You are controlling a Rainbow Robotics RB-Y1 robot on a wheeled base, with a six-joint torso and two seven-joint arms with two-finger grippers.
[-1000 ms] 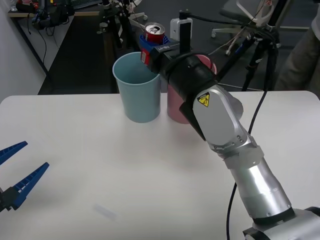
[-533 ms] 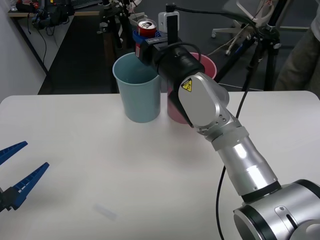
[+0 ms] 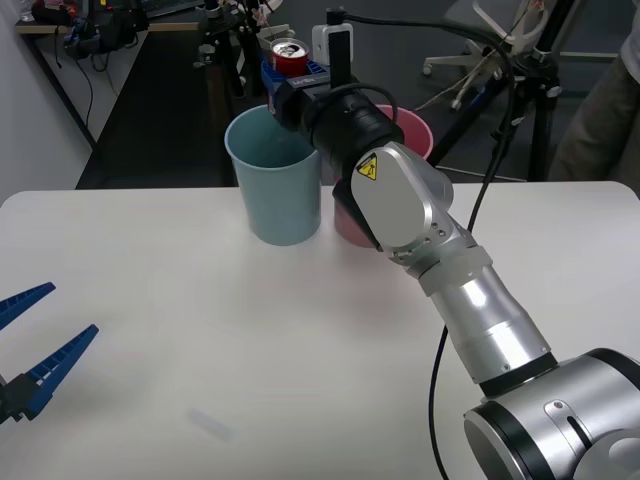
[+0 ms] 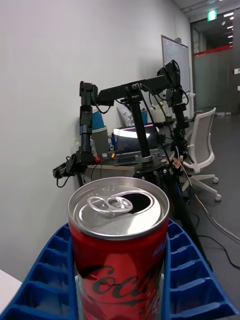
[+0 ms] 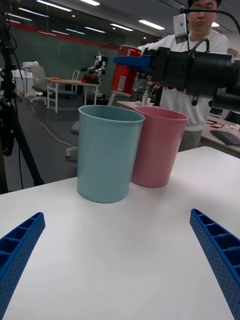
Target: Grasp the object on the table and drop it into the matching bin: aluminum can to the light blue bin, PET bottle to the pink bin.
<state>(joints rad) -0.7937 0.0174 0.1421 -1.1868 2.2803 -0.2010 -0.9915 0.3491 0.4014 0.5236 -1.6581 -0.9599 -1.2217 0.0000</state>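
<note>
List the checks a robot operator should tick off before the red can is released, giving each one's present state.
1. Right tool shut on small red aluminium can: no, already opening.
2. Can upright: ok.
3. Can above the tall light blue plastic bin, not the same-shaped pink plastic bin: seems so; exact centring cannot tell.
4. Light blue bin upright on the white table: ok.
5. Left tool open, raised and away from the bins: ok.

The right claw (image 3: 291,72) is opening around the upright can (image 3: 290,56), above the far rim of the blue bin (image 3: 273,178). The pink bin (image 3: 408,135) stands touching it on the white worktop (image 3: 200,340). The left claw (image 3: 38,345) hangs open, well above the table at the near left.
</note>
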